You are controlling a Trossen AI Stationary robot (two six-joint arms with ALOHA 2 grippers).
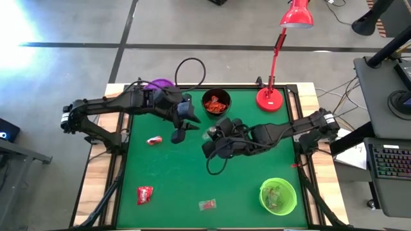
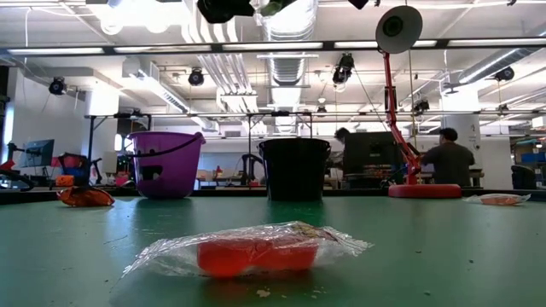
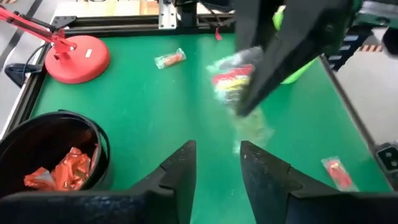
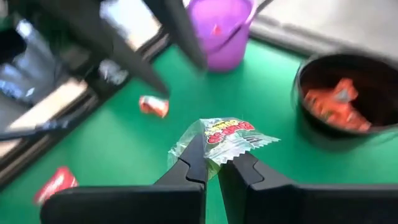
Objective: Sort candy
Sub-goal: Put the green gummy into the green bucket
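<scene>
The right claw (image 4: 211, 163) was pressed together on a clear-wrapped candy with red and yellow print (image 4: 225, 140), pinching the wrapper's lower edge so that the sweet stood above the fingertips, off the green counter (image 1: 173, 179). From above, this claw (image 1: 212, 136) sat near the middle of the counter, just in front of the black cup (image 1: 216, 102). The left claw (image 3: 214, 168) was spread, its two fingers apart with nothing between them; from above it (image 1: 180, 133) hung just left of the right one, its tips slanting down towards the right claw.

Other candy lay loose on the counter: a red-and-white piece (image 1: 154, 140) left of the left claw, a red-wrapped sweet (image 1: 145, 194) near the front left, and a small clear-wrapped piece with a red centre (image 1: 207, 205) at the front edge, which filled the foreground of the low view (image 2: 256, 251). The black cup held orange-red wrapped sweets (image 1: 217, 104). The green cup (image 1: 278, 196) at the front right held greenish cellophane pieces. The purple cup (image 1: 159, 85) stood at the back left, partly hidden by the left arm. A red desk lamp (image 1: 271, 98) stood at the back right corner.
</scene>
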